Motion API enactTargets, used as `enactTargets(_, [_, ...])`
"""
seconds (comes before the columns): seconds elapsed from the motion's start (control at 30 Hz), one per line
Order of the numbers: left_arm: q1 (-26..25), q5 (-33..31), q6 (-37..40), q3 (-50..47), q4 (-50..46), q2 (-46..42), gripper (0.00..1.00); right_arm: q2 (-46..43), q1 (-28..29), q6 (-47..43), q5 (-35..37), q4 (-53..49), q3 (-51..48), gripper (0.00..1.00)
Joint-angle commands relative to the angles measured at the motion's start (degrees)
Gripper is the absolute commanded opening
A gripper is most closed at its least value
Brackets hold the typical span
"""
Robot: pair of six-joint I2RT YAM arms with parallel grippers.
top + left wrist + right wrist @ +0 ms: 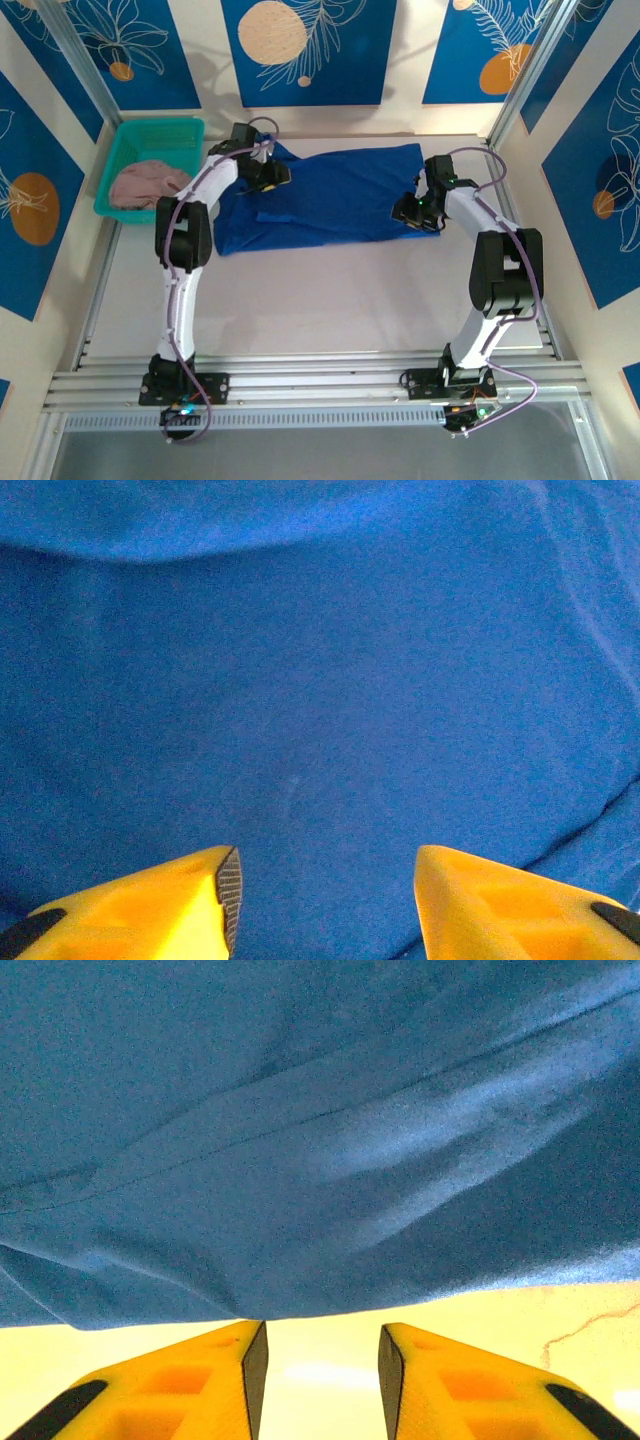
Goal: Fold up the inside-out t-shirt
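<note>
**Q:** What surface and surroundings does the top view show?

**A:** A pale table [330, 300], edged at 6 o'clock by aluminium rails [320, 385]. It is enclosed by cream walls hung with blue floral panels [300, 50].

**Q:** Where is the garment, and what lies around it?

**A:** The royal-blue t-shirt [330, 195] lies spread toward 12 o'clock of the table's centre, long side running 9 to 3 o'clock (a small flap is folded over near its left end). A teal basket [130, 140] stands at 10 o'clock, just beside the shirt's left end, holding a dusty-pink garment [145, 182]. The left arm's white links cross the shirt's 9 o'clock end and hide part of it.

**Q:** How are the arms posed?

**A:** Each rises from its base at 6 o'clock and bends inward.
- **Left:** the left gripper [275, 172] sits over the shirt's 10 o'clock corner. In its wrist view the yellow fingers [180, 905] stand spread above blue cloth [320, 680], with nothing between them.
- **Right:** the right gripper [408, 212] is at the shirt's 3 o'clock edge. In its wrist view the fingers are narrowly parted [322, 1355], with bare table [500, 1310] between them. The cloth's hem [300, 1110] lies just beyond the tips.
</note>
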Motion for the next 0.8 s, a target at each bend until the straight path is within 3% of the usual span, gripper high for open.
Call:
enactTargets(0.0, [-0.3,-0.7,2.0,2.8,-4.5,-2.6,0.52,-2.7,0.6,0.7,-2.0,0.3,-1.4,0.36])
enactTargets(0.17, [-0.3,-12.1,5.7,-11.3,-4.5,-12.1,0.56,-3.6,1.1,0.8,-2.4,1.1,-2.9,0.37])
enactTargets(0.27, [-0.2,-15.6,6.0,-21.3,-1.9,-17.0,0.59,-3.4,1.1,0.7,-2.5,1.4,-3.5,0.37])
enactTargets(0.4, [-0.1,-15.4,6.3,-26.0,-1.3,-17.9,0.59,-2.5,1.2,0.5,-2.9,1.5,-3.4,0.37])
enactTargets(0.6, [-0.1,-14.1,6.1,-25.6,-1.6,-15.1,0.54,-2.3,1.6,0.7,-3.0,1.8,-3.6,0.37])
enactTargets(0.77, [-0.1,-13.1,6.2,-23.2,-2.1,-12.9,0.38,-2.5,1.6,0.7,-3.0,1.8,-4.1,0.36])
